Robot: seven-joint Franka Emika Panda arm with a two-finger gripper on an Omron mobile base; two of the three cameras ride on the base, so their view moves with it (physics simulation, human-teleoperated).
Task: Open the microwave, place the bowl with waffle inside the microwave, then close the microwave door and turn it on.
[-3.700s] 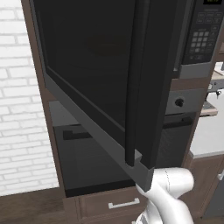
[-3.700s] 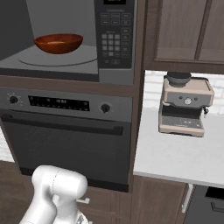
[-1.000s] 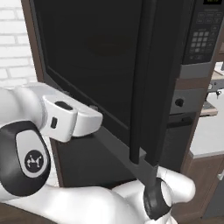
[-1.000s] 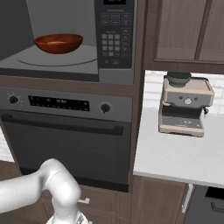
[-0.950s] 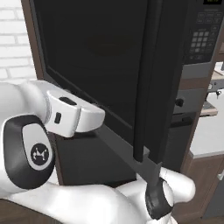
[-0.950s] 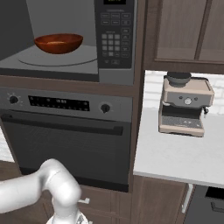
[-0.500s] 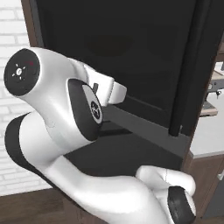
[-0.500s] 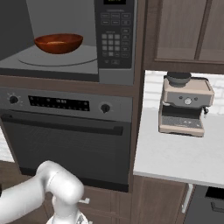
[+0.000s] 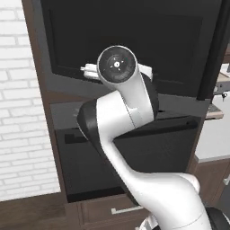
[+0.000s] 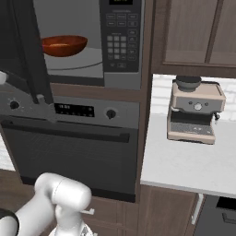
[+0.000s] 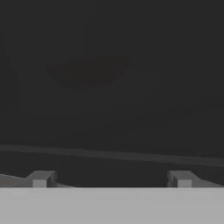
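The microwave (image 10: pixel 120 79) stands open, and its keypad (image 10: pixel 120 42) is on the right. The reddish-brown bowl (image 10: pixel 64 45) sits inside on the grey floor; its rim hides the waffle. The microwave door (image 10: pixel 28 55) stands part-way swung in, its thick black edge facing the right base camera. In the left base view its dark glass (image 9: pixel 179 45) spans the top, with my raised arm (image 9: pixel 117 65) in front of it. In the hand view my gripper (image 11: pixel 110 179) is open, right against the dark glass. The bowl (image 11: pixel 87 72) shows faintly through the glass.
Below the microwave is a dark oven (image 10: pixel 73 152) with a bar handle and knobs. A coffee machine (image 10: pixel 194 110) stands on the white counter (image 10: pixel 184 170) to the right. A white brick wall (image 9: pixel 18 112) lies to the left of the cabinet.
My arm has risen and swung in front of the door. The door has swung toward the microwave, and its edge now shows in the right base view.
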